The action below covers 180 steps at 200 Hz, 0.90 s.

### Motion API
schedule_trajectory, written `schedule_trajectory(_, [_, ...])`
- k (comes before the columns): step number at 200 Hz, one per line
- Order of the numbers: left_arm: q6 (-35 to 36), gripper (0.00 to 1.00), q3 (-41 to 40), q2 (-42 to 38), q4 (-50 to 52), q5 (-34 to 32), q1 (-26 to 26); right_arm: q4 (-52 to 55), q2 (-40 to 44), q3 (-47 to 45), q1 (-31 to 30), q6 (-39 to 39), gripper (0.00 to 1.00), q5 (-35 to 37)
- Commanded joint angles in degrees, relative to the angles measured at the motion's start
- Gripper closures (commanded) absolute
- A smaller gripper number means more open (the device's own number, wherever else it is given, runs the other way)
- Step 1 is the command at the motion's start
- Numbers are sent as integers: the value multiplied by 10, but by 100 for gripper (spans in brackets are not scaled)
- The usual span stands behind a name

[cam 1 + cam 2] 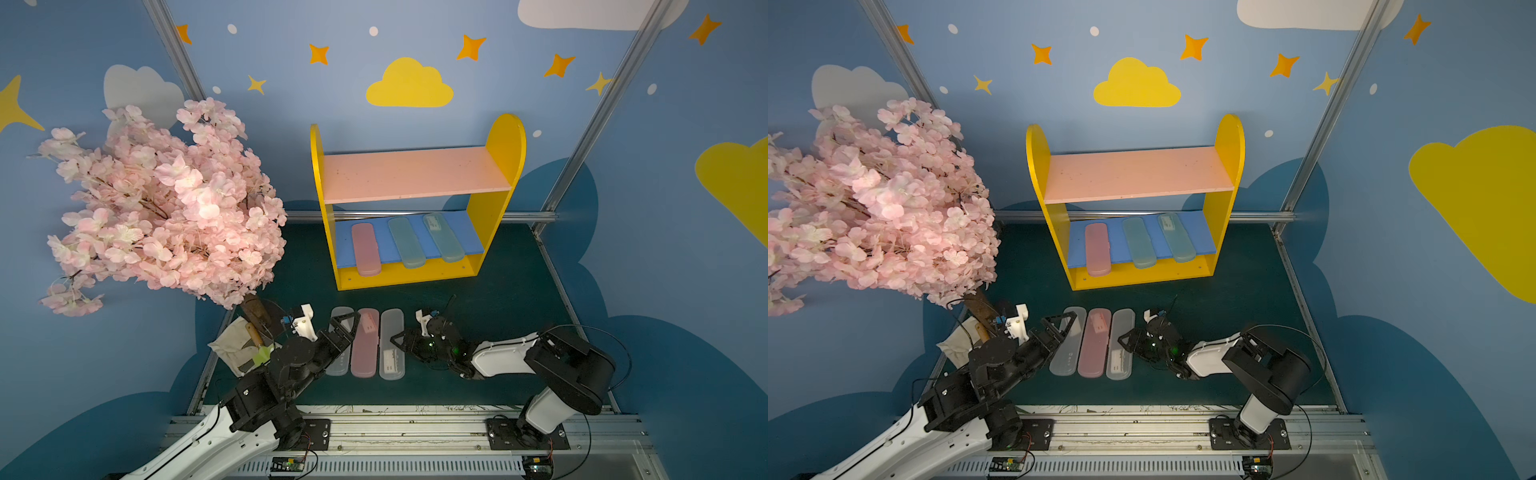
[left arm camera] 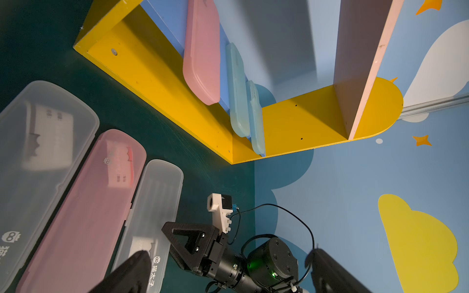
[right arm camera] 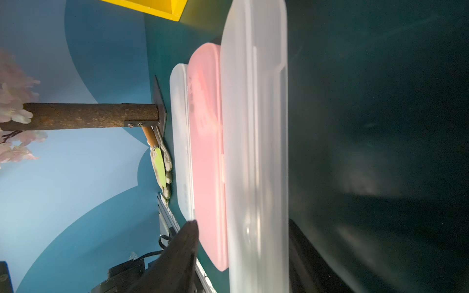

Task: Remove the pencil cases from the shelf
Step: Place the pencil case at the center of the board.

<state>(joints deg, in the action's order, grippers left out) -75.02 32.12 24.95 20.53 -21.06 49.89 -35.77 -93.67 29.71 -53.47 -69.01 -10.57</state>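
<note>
At the far left the blossom tree (image 1: 166, 199) leans over the worktop (image 1: 498, 299), its trunk (image 1: 255, 309) just beside the left arm. A wide swing from that arm could knock it.

The left tool (image 1: 344, 328) hangs over the far end of the first clear pencil case (image 1: 1067, 353) with its jaws spread wide, grasping nothing. That case, a pink pencil case (image 1: 365, 345) and a second clear pencil case (image 1: 391, 345) lie flat on the worktop in a tight row, side by side and touching or nearly so.

The right tool (image 1: 400, 341) sits at the outer edge of the second clear case. In the right wrist view its jaws stand apart on either side of that edge, so the case looks let go. If the tool pulls away at an angle, a jaw could catch the rim, drag the case and shove its pink neighbour out of line.

Behind, the shelf (image 1: 505, 141) has nothing on its pink board, but three cases lie on the blue board (image 1: 345, 245): a pink one (image 1: 365, 249), a teal one (image 1: 406, 243) and a second teal one (image 1: 444, 239). So about half the job looks done. All three overhang the board's front edge. A careless reach under the pink board could tip one onto the yellow base or bump the one beside it. The smooth plastic could also slip from a shallow pinch.
</note>
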Motion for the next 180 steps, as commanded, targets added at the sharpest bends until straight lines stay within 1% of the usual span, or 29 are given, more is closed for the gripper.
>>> schedule_trajectory(1, [3,0,-5,-3,-5,-6,-1,39,27,0,4,14,40,6])
schedule_trajectory(58, [12,0,-4,17,-15,-9,-1,181,92,12,8,34,27,51])
schedule_trajectory(79, [30,0,-1,33,-25,-16,-1,234,122,16,9,39,20,74])
schedule_trajectory(92, [37,0,3,44,-23,-26,-1,268,145,18,10,47,8,90])
schedule_trajectory(95, [39,0,4,46,-23,-28,-1,276,150,18,10,50,3,94])
schedule_trajectory(98, [41,0,6,49,-22,-31,-2,284,156,18,10,52,2,100])
schedule_trajectory(121, [45,0,32,82,3,-52,-12,347,206,24,11,66,1,139])
schedule_trajectory(138, [48,0,59,113,20,-48,-33,397,246,33,12,108,1,167])
schedule_trajectory(153, [51,0,77,144,17,-19,-67,438,283,42,13,141,1,194])
schedule_trajectory(180, [45,0,79,196,-30,72,-146,488,350,48,16,189,1,235])
